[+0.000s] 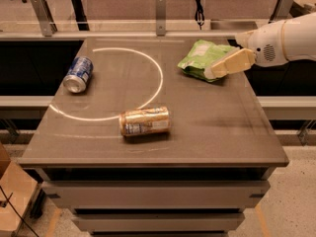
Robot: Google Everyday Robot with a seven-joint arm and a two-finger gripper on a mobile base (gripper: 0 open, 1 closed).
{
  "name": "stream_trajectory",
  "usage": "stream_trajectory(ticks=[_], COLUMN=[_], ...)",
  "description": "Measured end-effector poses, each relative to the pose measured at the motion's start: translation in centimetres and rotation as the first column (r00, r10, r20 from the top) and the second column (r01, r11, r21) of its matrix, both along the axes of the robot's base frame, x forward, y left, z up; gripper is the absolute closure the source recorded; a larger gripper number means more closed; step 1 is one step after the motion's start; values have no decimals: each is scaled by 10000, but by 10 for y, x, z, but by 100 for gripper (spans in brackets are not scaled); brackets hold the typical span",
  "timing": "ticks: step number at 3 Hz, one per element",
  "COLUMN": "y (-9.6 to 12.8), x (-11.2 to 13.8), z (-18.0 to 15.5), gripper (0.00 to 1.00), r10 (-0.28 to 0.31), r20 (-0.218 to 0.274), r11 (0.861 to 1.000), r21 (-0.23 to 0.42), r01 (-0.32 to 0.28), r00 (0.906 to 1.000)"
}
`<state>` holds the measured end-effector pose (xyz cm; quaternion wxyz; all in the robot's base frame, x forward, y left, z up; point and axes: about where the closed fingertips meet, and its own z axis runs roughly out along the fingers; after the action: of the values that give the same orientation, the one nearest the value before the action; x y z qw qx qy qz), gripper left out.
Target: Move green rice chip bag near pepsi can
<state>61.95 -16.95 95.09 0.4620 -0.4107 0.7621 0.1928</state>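
Small blue silver-topped pepsi can [78,73] lies on side, left of dark desk [207,132]. Crinkly light-green rice chip bag [200,58] sits far right, well apart. Cream tool [232,63] at bag's right edge, grip cannot be told. Whole carry apparently not yet done.

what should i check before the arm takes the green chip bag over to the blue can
1. Target found: the crinkly light-green snack bag lies at the far right of the dark grey table: ok.
2. Arm in place: the gripper is at the bag's right edge, overlapping it in the camera view: ok.
3. Hold on the bag secured: cannot tell.
4. Goal found: the small blue drink can lies on its side at the left, in plain view: ok.
5. Route across: the gold-tan can lies nearer the front edge, off the straight line from bag to blue can: ok.
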Motion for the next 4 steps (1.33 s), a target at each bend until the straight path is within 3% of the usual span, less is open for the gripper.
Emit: stream_trajectory(ticks=[1, 4], y=[0, 23], x=[0, 63], z=[0, -42], gripper=[0, 0], r10=[1, -825], r20=[0, -116], r11=[10000, 9898], r21=[0, 1156], r01=[-1, 833], r00=[10000, 9965])
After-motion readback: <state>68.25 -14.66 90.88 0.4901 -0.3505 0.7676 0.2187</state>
